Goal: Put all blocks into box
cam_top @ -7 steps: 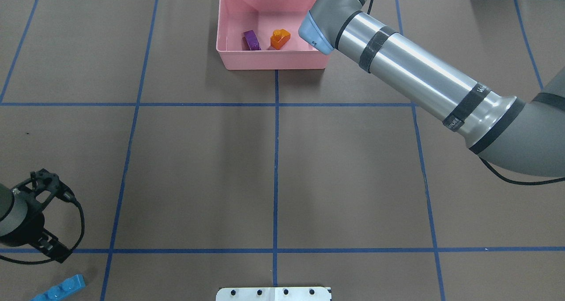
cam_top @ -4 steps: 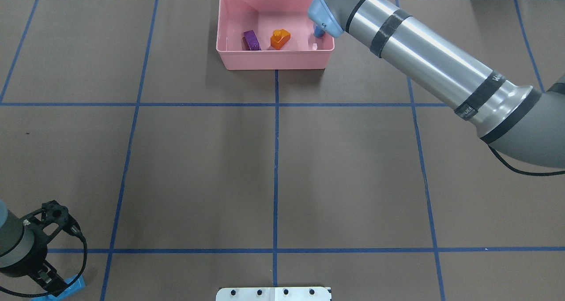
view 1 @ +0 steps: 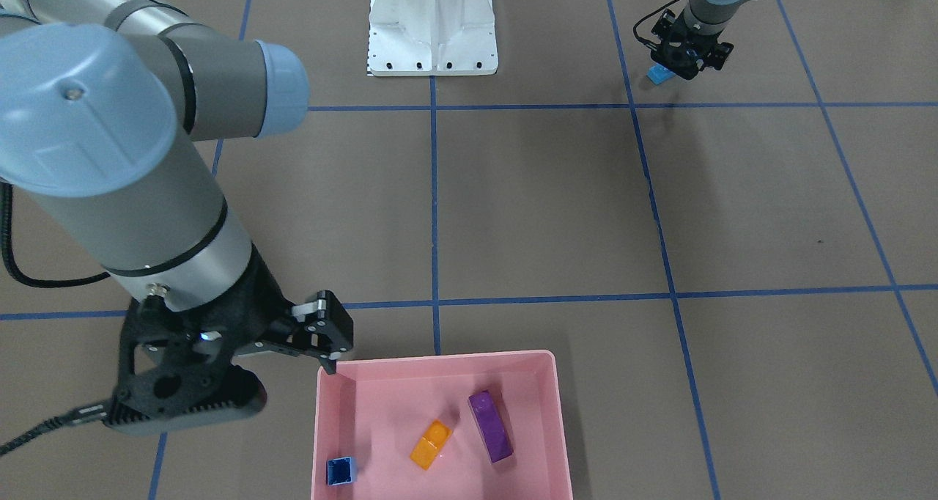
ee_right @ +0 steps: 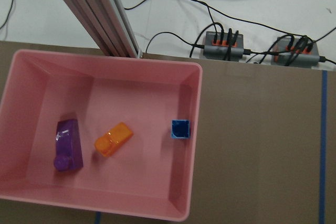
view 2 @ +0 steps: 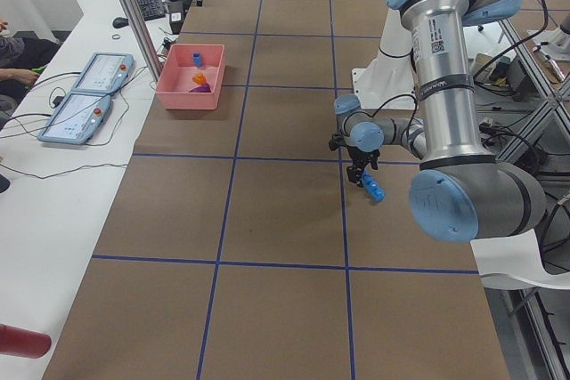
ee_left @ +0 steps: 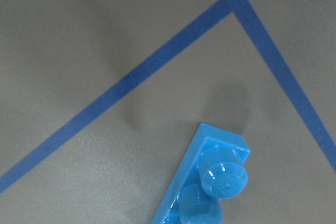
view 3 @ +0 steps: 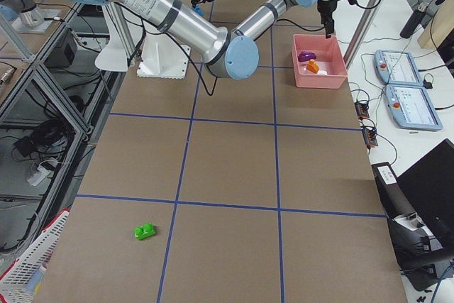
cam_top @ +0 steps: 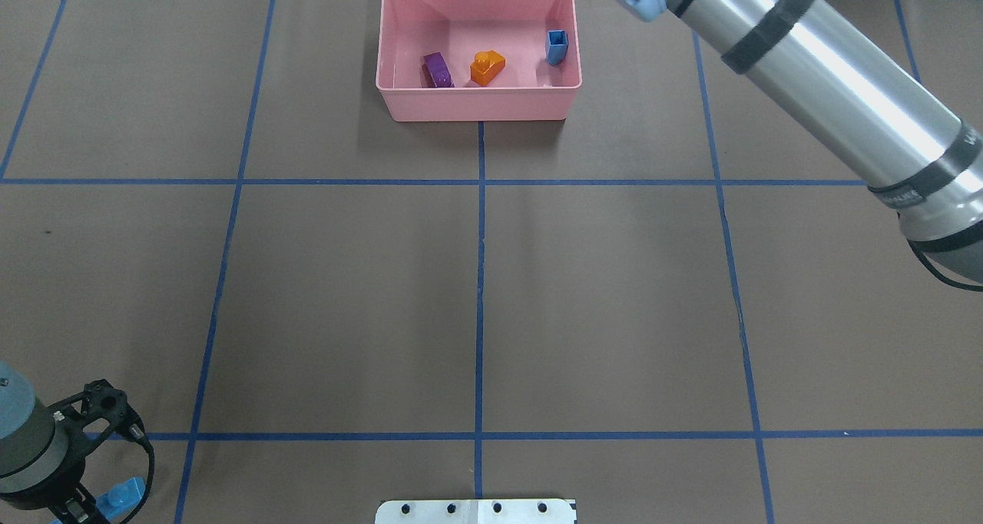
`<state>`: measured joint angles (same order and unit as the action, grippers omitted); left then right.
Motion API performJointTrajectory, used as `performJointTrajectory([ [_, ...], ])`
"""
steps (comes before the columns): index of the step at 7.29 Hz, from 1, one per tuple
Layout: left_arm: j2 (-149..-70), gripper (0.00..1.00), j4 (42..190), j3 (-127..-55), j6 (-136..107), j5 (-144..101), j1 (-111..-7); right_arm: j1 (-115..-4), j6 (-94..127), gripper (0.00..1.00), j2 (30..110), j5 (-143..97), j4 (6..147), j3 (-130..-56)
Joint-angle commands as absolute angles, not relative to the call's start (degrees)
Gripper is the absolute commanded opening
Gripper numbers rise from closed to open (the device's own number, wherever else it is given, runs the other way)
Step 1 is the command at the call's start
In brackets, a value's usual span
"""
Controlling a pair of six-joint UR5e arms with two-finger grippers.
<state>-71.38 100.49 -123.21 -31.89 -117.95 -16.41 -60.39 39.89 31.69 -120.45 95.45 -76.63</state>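
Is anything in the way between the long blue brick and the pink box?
No, nothing visible. Only bare brown table lies between the long blue brick and the pink box.

The overhead camera is looking forward and down from behind the robot base (cam_top: 476,512) and the front one is facing it steeply, both sharing the pink box (cam_top: 476,103) with the right wrist camera, while the left wrist camera is looking closely at the long blue brick (ee_left: 210,182).

Robotics lab — blue-taped grid table (cam_top: 614,278), aluminium framing (ee_right: 97,9), teach pendants (view 3: 415,108) on a side bench (view 2: 53,211)
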Motion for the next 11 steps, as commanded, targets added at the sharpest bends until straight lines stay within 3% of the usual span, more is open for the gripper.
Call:
performJointTrajectory([
  [1,-71.5,1.0,100.5,-122.4,-31.9,-117.9,-15.2,-62.9,27.7,1.0,37.7,-120.8,114.3,-89.4],
  [3,-71.8,1.0,102.6,-120.0,-32.0,-117.9,-14.5,-66.2,9.5,1.0,38.3,-120.6,125.0,-89.5],
  [5,-71.8,1.0,104.4,-118.8,-32.1,-117.9,-14.5,-69.0,5.6,1.0,38.9,-120.7,127.4,-89.3],
  [6,-71.8,0.8,104.4,-118.9,-32.6,-117.9,-14.3,-69.2,4.1,1.0,39.1,-120.8,127.5,-89.1],
  [7,-71.9,0.32,104.4,-119.2,-35.2,-117.9,-14.2,-69.8,2.3,1.0,40.5,-120.8,127.6,-89.6],
  [8,-71.9,0.05,104.4,-119.6,-36.3,-117.9,-13.5,-70.7,1.0,1.0,42.4,-121.0,127.5,-90.4],
  [9,-71.8,0.0,104.3,-120.3,-38.1,-117.9,-13.0,-70.8,0.0,1.0,44.6,-121.5,127.6,-92.0],
  [11,-71.4,0.0,104.2,-122.8,-43.7,-117.8,-12.2,-71.4,-0.6,1.0,49.3,-122.4,127.4,-96.5],
])
